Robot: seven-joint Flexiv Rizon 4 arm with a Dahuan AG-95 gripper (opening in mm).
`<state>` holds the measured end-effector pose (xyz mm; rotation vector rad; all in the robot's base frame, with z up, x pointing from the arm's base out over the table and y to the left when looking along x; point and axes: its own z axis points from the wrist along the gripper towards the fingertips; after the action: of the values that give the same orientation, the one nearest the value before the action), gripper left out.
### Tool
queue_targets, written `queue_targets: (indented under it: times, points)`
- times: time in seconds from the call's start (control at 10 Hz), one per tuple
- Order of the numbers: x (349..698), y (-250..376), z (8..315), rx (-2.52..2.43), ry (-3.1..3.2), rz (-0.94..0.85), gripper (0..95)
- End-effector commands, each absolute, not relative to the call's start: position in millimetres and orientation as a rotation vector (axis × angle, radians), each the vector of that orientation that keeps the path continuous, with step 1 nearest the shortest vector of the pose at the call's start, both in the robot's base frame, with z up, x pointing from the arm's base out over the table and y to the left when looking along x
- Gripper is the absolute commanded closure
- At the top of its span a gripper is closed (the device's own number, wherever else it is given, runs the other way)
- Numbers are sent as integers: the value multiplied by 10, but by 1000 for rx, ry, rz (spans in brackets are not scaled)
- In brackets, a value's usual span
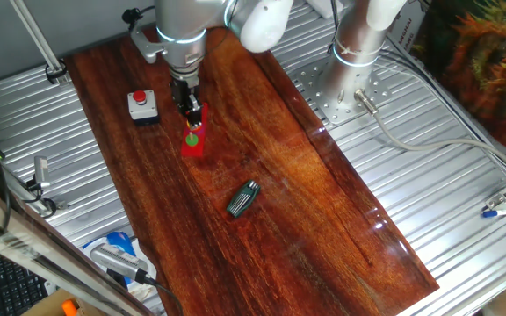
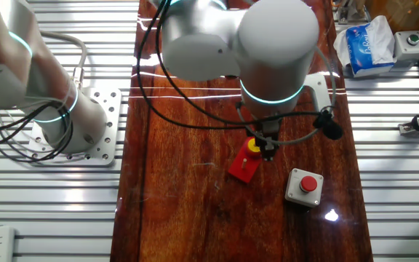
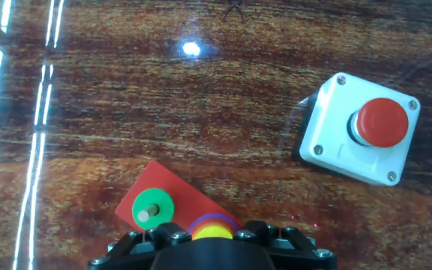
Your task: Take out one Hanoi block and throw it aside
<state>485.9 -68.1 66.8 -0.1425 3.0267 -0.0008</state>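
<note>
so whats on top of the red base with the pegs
A green disc sits on one peg of the red base. At the next peg a tiny yellow round disc tops a purple one, with the gripper covering their lower parts and the rest of the base.

Your gripper (image 1: 191,112) hangs low over the red base (image 1: 194,140), with the green disc (image 3: 151,208) on its peg just beside the fingers. The push-button box (image 3: 359,128) stands near the base on one side, so passage there is narrow. Past the base the wooden tabletop (image 1: 297,202) lies open until you reach the dark tool (image 1: 242,199), well apart from the base. The arm's mounting column (image 1: 358,53) blocks the far metal edge.
</note>
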Motion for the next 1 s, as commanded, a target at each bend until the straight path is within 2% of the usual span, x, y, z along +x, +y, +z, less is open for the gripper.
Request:
queue_targets:
  times: [0.1, 1.0]
  points:
    - [4817, -699, 716, -137, 3023, -1, 380]
    - [4836, -691, 668, -110, 3024, -6, 380]
